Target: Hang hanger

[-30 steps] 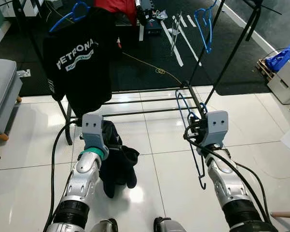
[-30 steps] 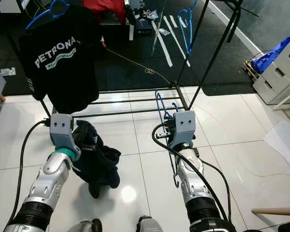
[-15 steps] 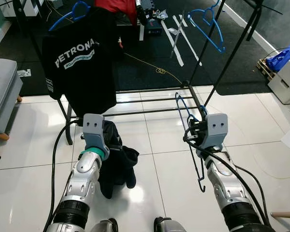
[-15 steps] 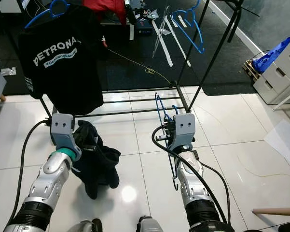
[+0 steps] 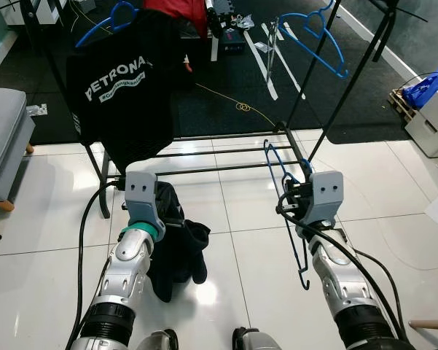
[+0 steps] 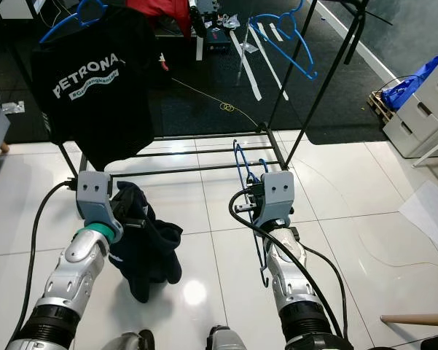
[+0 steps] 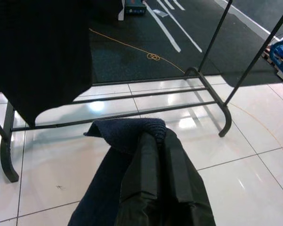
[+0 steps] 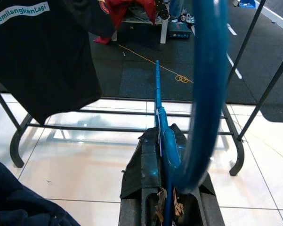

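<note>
You have three blue hangers here: one (image 5: 283, 191) in front of the clothes rack (image 5: 226, 152), one (image 5: 313, 36) on its far right, one (image 5: 106, 18) under the shirt. Two garments: one black printed shirt (image 5: 127, 91) on the rack, one dark garment (image 5: 176, 244) before it. One rack. Two grippers (image 5: 167, 211) (image 5: 295, 193)

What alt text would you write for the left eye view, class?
The right gripper holds a blue hanger before a clothes rack; the left gripper clamps a dark garment. A black T-shirt hangs on the rack.
</note>
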